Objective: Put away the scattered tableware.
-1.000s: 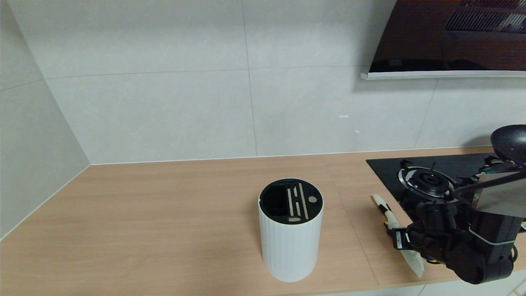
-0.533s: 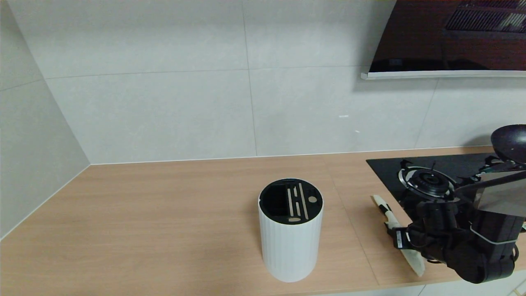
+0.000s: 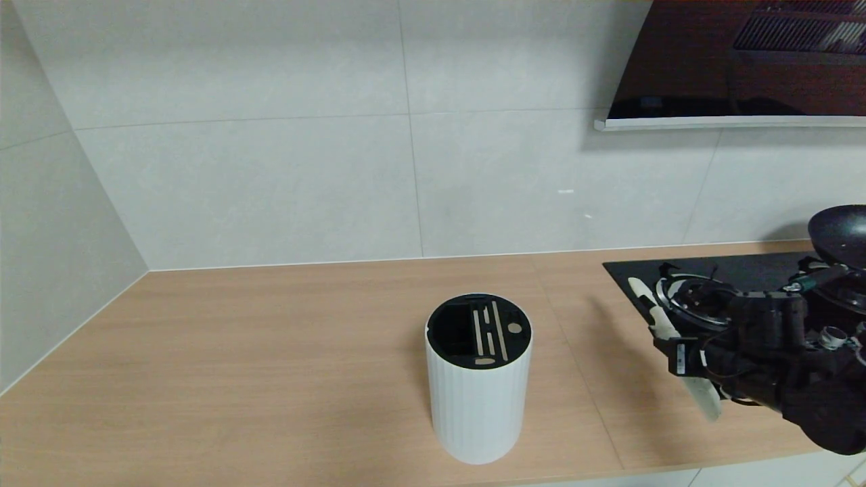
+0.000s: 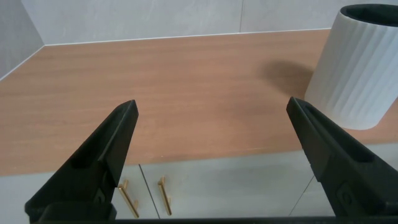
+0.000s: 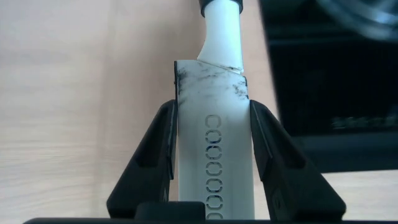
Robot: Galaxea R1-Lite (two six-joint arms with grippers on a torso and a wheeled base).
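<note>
The left gripper [image 4: 211, 111] hangs off the front edge of the wooden surface [image 3: 270, 338], nearer than the white ribbed knife holder [image 3: 478, 379], its fingers [image 4: 118, 134] spread wide and holding nothing. To the holder's right and clear of the surface, the right gripper [image 3: 683, 357] grips a white knife [image 3: 657, 318]. Its fingers [image 5: 155, 158] are closed across the width of the perforated blade, and the black-banded handle points away toward the gas hob [image 3: 751, 270], which lies right of the holder and farther back. The knife looks light and stiff, with a smooth, probably ceramic blade that is likely slippery and liable to chip if knocked. A grip on the handle would seem safer, leaving the blade free to enter one of the narrow slots in the holder's black top. As it is, the pinch sits on the blade's edges and may slip if the knife twists. Behind the holder stands the tiled wall [image 3: 270, 169], and a dark range hood [image 3: 737, 61] hangs above the hob.
</note>
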